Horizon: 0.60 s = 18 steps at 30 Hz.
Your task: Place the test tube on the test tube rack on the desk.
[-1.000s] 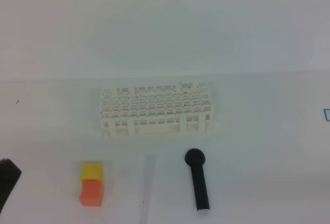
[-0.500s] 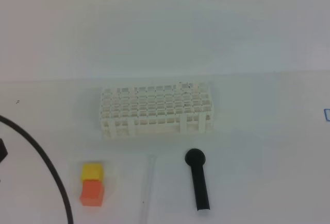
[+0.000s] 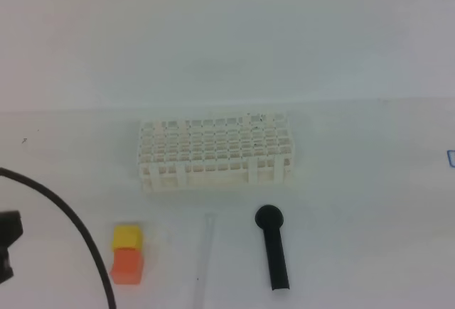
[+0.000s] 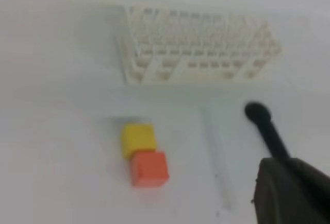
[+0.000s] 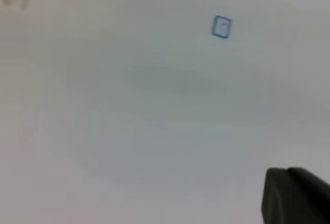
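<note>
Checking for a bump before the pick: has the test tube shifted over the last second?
No. The test tube lies flat on the desk, between the cubes and the black stick, in front of the rack, as before.

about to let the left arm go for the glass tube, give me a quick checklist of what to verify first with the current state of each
1. Test tube lying free on the desk, nothing on it: ok.
2. Tube apart from the black stick and from the yellow cube and orange cube: ok.
3. Rack upright with its holes unblocked: ok, no tube visible in it.
4. Left gripper near the tube: not ok, only its dark body shows at the frame corner, off to the side of the tube.
5. Left gripper open for the grasp: cannot tell, fingertips not visible.
6. Right gripper out of the way: ok, it faces bare desk.
</note>
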Tool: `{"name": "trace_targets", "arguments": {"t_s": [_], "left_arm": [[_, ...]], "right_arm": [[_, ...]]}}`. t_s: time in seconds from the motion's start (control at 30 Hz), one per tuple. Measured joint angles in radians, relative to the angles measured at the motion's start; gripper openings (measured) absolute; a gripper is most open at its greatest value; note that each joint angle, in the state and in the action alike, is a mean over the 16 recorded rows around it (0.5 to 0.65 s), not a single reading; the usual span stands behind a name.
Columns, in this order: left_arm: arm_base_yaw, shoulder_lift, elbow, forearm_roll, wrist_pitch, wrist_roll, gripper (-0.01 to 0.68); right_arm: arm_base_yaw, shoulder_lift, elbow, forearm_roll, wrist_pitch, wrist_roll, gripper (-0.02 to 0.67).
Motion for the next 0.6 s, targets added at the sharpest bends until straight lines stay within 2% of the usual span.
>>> {"name": "trace_targets", "arguments": {"t_s": [0.2,0.43,0.6], "left_arm": [[0.0,0.094,-0.054,0.052,0.182,0.001,-0.001],[-0.006,0.227,-0.102,0.049,0.336,-0.03,-0.001],[-0.055,0.294,-0.119,0.013,0.352,-0.048,-0.001]], "right_arm": [[0.05,0.061,-0.041,0.208,0.096,-0.255,-0.001],[0.083,0.065,-0.048,0.38,0.092,-0.385,-0.001],[0.09,0.065,-0.048,0.507,0.104,-0.472,-0.001]]}}
